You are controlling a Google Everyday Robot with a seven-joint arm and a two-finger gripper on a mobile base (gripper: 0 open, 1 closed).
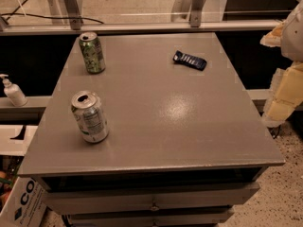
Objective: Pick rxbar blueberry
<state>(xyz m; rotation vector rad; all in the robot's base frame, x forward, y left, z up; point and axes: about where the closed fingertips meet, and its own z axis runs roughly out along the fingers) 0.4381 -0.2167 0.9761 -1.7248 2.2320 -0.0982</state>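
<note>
Three things sit on the grey bench right now; two drink cans on the left half, one flat bar at the far right; the rxbar blueberry lies flat near the bench's far right corner, a dark navy wrapper with a row of pale marks, turned at a slant to the bench's edges, well apart from both cans; the far can stands upright near the far left corner, green-patterned; the near can stands upright closer to the front left, silver with green print, its mouth open at the top; a soft patch of glare shows on the bench top near the middle.

Over at the right edge of the view, the end effector hangs off the bench's right side, a pale cream blocky shape partly cut off by the frame; it is well apart from the bar; it is spread fully open.

Below the bench top, drawers face the front; a white pump bottle stands on a ledge at the left; a cardboard box with dark lettering sits at the lower left corner.
</note>
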